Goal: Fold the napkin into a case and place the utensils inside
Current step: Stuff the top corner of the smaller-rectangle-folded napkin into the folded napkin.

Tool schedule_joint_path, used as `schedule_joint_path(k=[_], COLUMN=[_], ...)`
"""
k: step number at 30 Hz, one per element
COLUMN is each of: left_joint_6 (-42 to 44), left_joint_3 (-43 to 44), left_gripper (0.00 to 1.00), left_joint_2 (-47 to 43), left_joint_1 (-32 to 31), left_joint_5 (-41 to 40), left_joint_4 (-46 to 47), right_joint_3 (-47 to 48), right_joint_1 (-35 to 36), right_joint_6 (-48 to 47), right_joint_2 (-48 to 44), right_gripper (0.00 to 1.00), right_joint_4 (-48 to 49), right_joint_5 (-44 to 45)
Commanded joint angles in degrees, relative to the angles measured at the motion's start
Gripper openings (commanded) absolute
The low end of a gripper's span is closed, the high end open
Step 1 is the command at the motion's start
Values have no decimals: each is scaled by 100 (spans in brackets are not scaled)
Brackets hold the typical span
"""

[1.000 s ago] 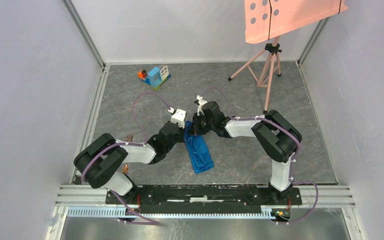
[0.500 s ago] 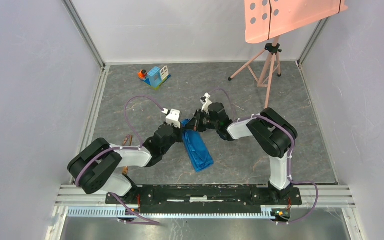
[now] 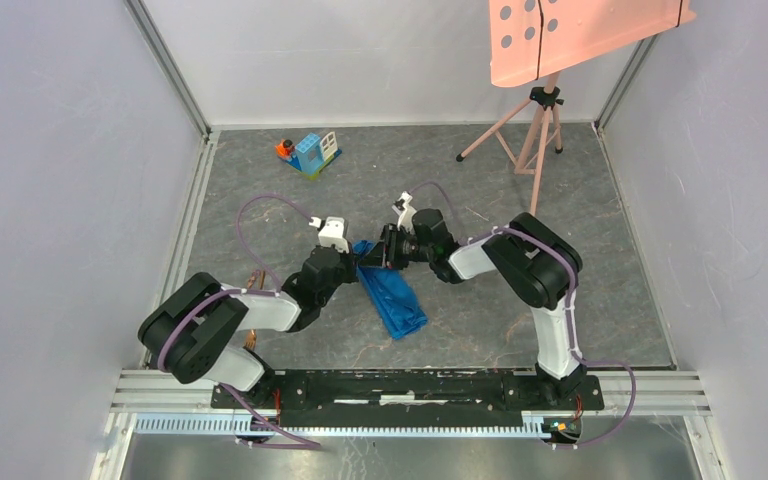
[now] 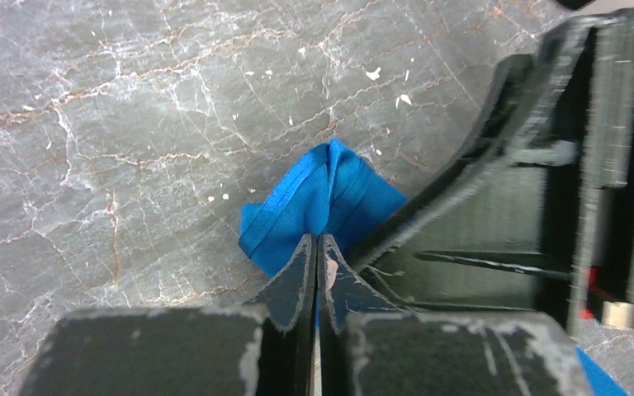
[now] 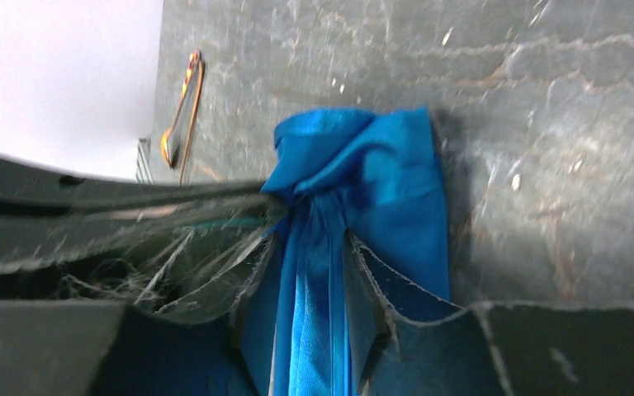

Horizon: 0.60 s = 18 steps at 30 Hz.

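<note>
— What colour is the napkin point(image 3: 392, 300)?
— Bright blue, plain. The table point(image 3: 480, 325) is grey, marbled with pale veins.
— And the utensils point(image 5: 182, 103)?
— Golden-copper. The toy house point(image 3: 314, 152) is blue and white.

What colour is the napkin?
The napkin is plain bright blue, without pattern; the right wrist view shows it best.

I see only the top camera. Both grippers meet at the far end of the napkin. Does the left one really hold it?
Observer: Yes. In its wrist view the left gripper is shut on a fold of the napkin.
Operator: And the right one?
Observer: The right gripper has its jaws apart, and the napkin runs between them.
Operator: Where are the utensils? I hardly see them.
Observer: The right wrist view shows the utensils lying side by side, well apart from the napkin.
</note>
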Motion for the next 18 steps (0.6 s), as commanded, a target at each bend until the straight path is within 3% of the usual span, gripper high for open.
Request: schedule_joint_path(k=[1, 7, 11, 13, 18], left_joint_6=[-268, -166, -170, -179, -170], left_joint_3=[-135, -182, -164, -164, -146], left_gripper=[2, 2, 2, 2, 2], left_joint_2=[-43, -215, -214, -202, -200], left_joint_1=[44, 57, 57, 55, 57], left_joint_5=[68, 81, 137, 157, 206], left_joint_4=[171, 85, 88, 110, 113], right_joint_3=[-314, -284, 97, 273, 581], right_joint_1=[-48, -200, -178, -152, -25], right_joint_6=[-808, -1166, -1119, -1034, -842], right_joint_2=[-714, -900, -529, -341, -20], right_gripper=[40, 40, 13, 8, 8], right_joint_4=[-590, -922, -959, -934, -777], right_joint_5=[-162, -7, -41, -62, -55])
